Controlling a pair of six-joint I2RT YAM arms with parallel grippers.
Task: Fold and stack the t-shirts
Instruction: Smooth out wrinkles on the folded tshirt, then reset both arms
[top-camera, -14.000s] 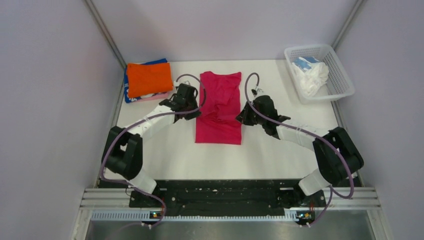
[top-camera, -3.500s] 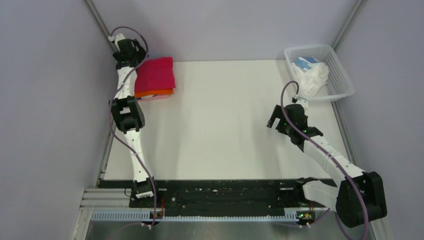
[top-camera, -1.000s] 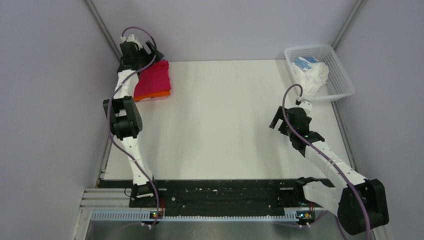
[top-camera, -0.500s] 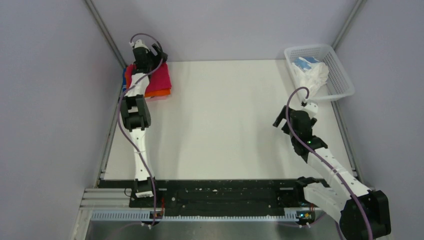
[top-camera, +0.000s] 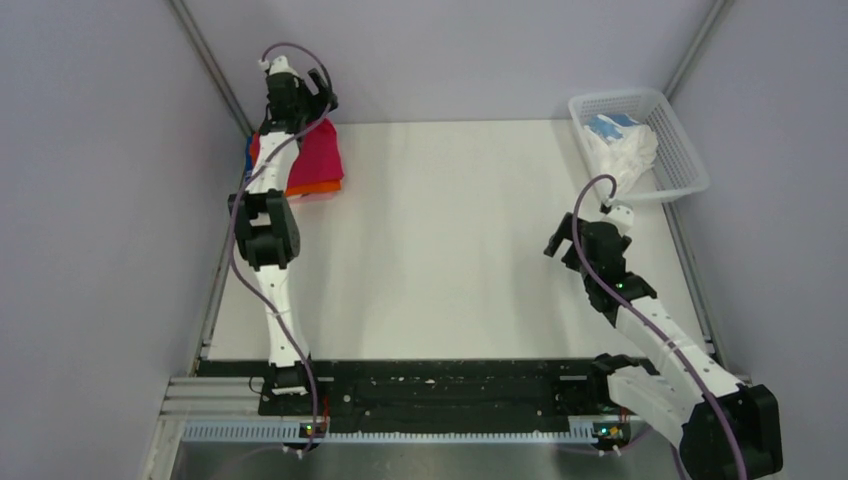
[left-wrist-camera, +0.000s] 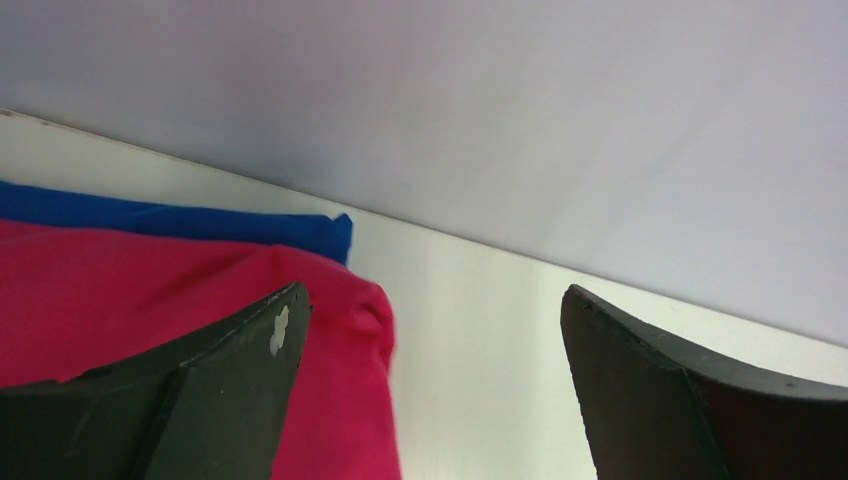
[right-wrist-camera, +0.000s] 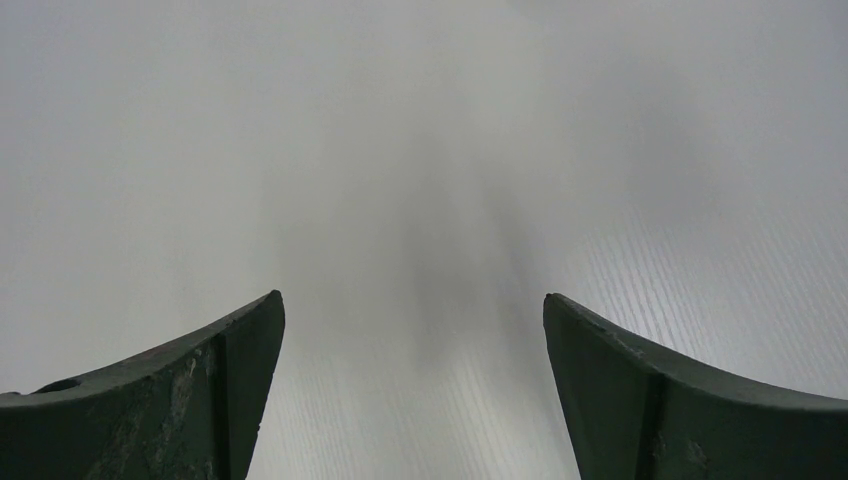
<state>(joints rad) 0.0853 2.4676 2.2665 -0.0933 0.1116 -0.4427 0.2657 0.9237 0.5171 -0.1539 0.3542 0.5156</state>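
Though well apart, stack (top-camera: 318, 160) and basket (top-camera: 688, 155)

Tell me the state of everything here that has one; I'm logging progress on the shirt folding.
crimson t-shirt: folded, topmost.
orange t-shirt: folded, under the crimson t-shirt.
blue t-shirt: flat, lower down, only an edge showing.
white t-shirt: crumpled, unfolded, in the basket.
basket: upright, holding cloth.
left gripper: open, empty, above the crimson t-shirt.
right gripper: open, empty, over the table.
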